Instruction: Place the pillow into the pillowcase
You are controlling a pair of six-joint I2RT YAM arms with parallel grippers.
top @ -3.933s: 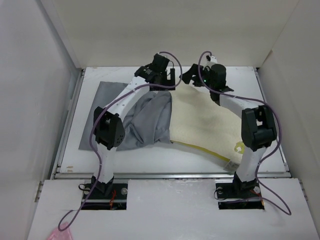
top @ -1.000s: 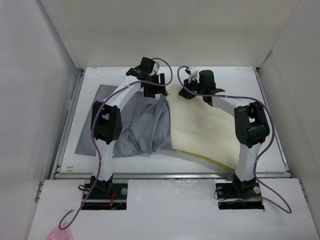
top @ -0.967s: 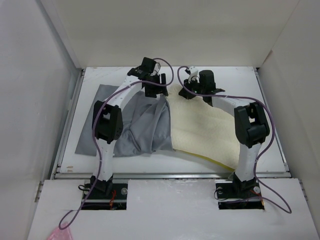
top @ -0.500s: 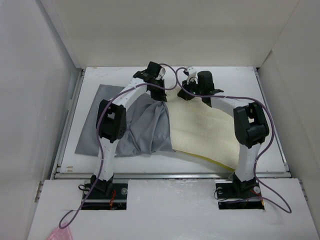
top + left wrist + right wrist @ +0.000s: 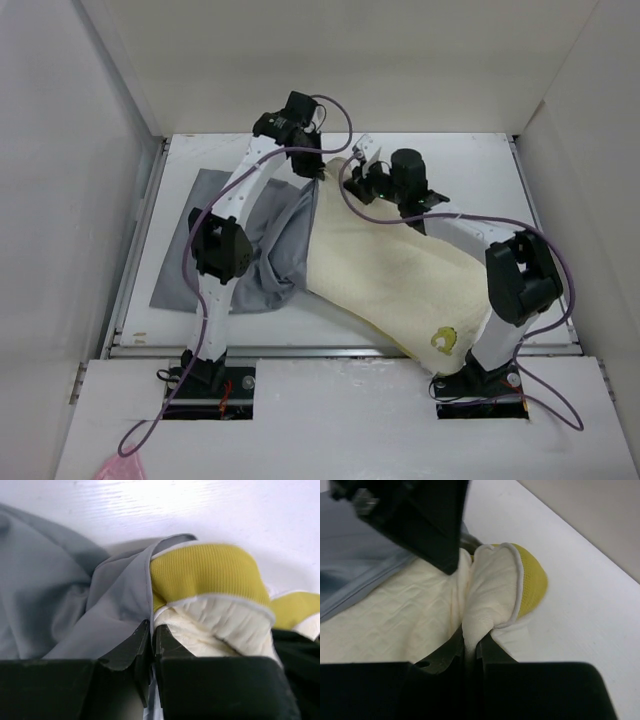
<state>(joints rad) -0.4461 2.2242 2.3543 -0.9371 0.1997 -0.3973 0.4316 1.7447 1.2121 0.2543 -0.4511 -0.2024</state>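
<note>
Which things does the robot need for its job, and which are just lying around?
Part of the job:
- the pillow
- the pillowcase
- the left gripper, pinching the pillowcase edge
- the right gripper, pinching the pillow

Just lying about:
- a pink scrap at the near left corner, off the table

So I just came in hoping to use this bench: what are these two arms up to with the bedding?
They are putting a pillow into its case. The left gripper is shut on the hem of the grey pillowcase. The right gripper pinches the pillow at its far corner, right beside that opening. Nearly all of the pillow lies outside the case.
</note>
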